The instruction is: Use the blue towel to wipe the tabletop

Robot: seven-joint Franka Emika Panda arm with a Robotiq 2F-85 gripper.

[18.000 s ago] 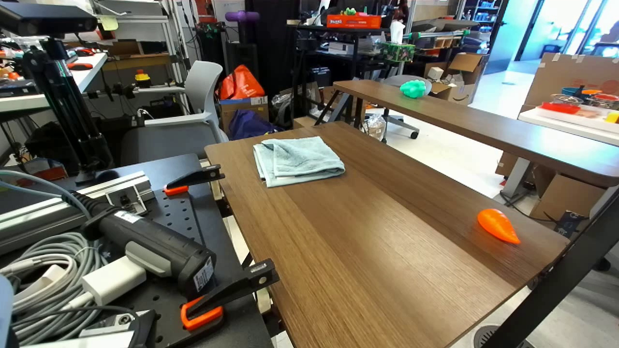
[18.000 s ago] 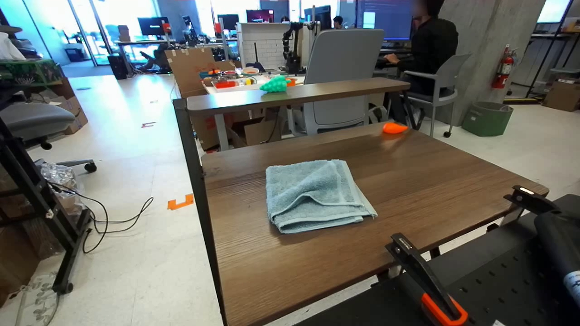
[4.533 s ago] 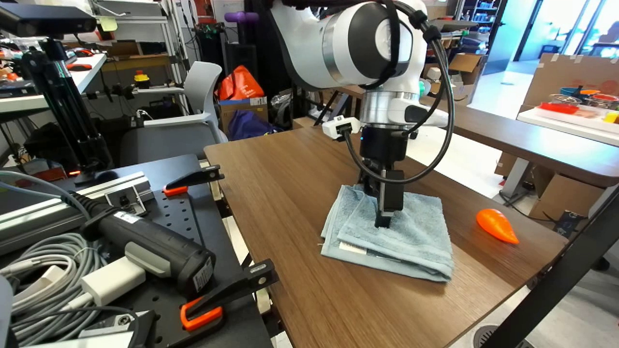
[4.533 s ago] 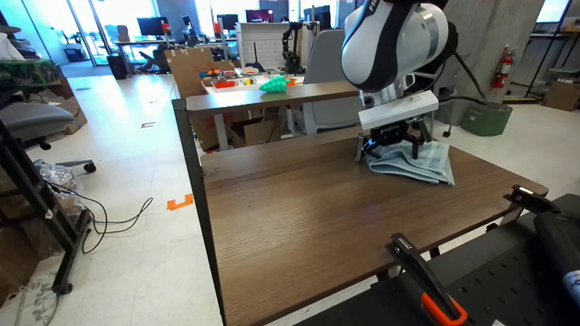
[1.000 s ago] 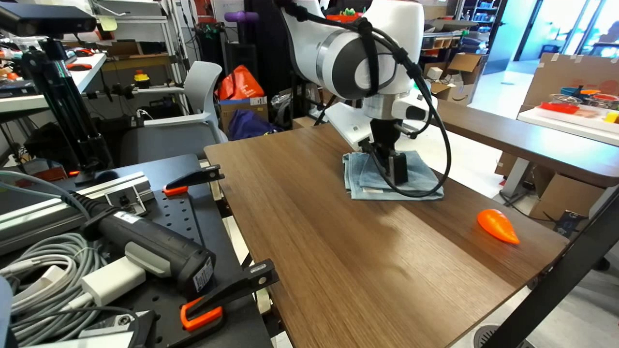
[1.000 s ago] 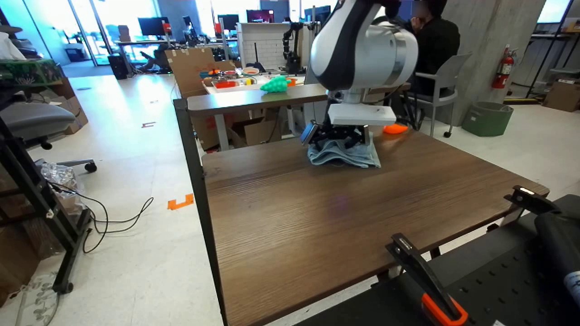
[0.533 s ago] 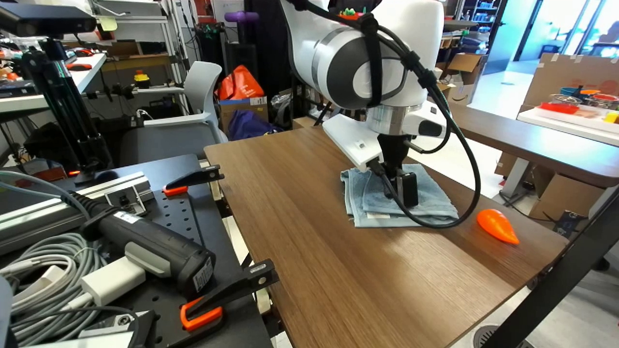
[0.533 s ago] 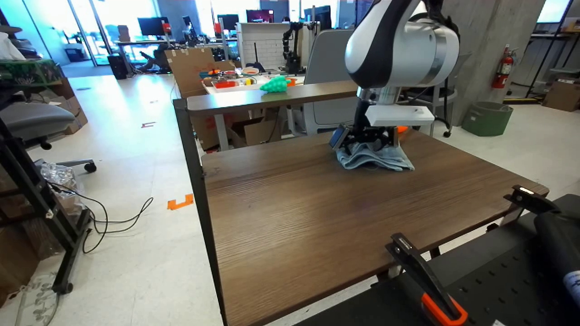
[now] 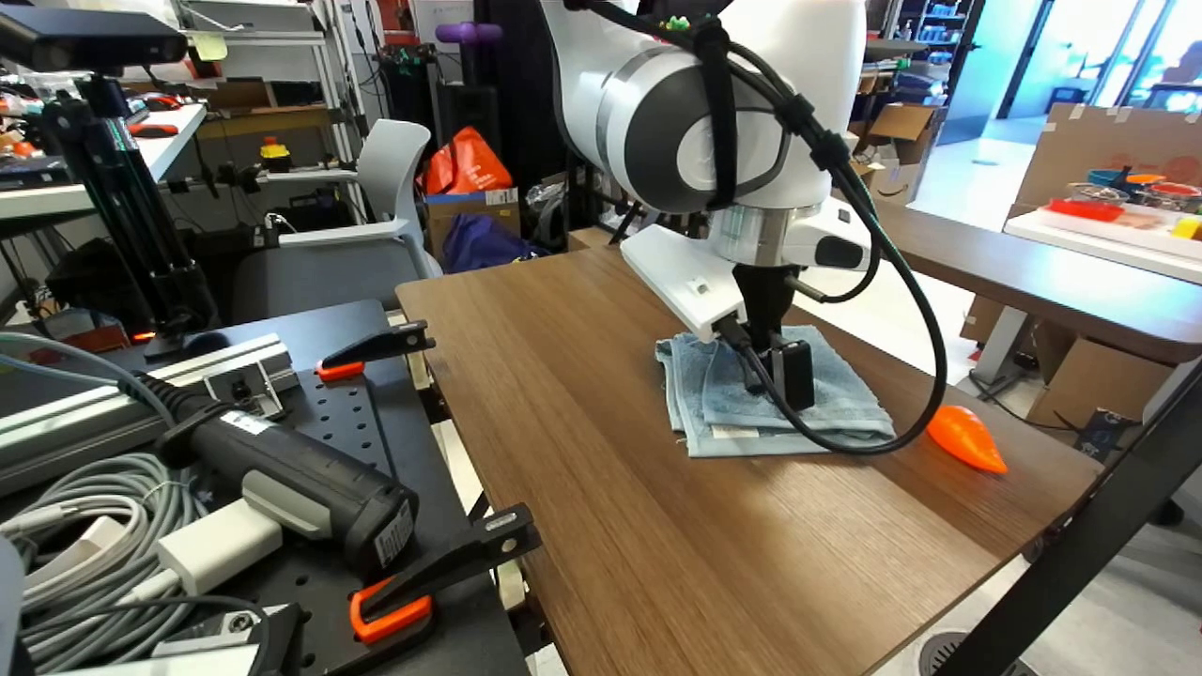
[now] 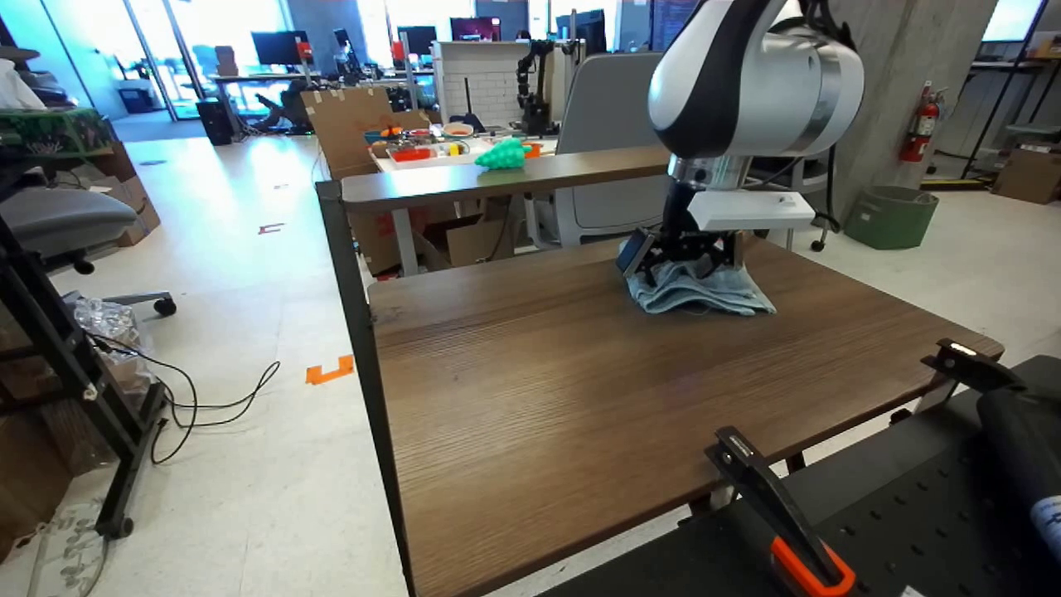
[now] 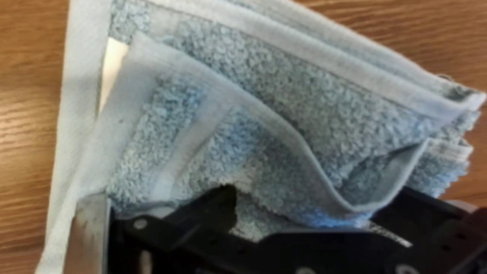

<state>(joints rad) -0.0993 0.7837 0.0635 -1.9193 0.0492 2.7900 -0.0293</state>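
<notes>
The blue towel (image 9: 700, 404), pale and rumpled with a white label, lies folded on the far half of the brown wood-grain tabletop (image 9: 582, 432). Above it, pointing down, my gripper (image 9: 779, 387) touches the cloth. From the opposite side, in an exterior view, the towel (image 10: 721, 294) humps up under the gripper (image 10: 681, 269). In the wrist view a fold of the towel (image 11: 274, 72) rises between the two dark fingers of the gripper (image 11: 310, 205), which are wide open on this bunched cloth. The fingertips themselves are buried in the fabric.
An orange carrot-shaped object (image 9: 967, 439) sits on the tabletop close to the towel. Two black-and-orange clamps (image 9: 451, 563) jut from the dark cart (image 9: 488, 629) alongside. A higher table (image 10: 572, 168) bears a green object (image 10: 503, 154). A black post (image 10: 356, 332) borders one end.
Eighteen seconds ago the towel lay elsewhere on the tabletop, with the arm out of view. Over the last second, gripper and towel have slid together along the surface, mostly in the first half.
</notes>
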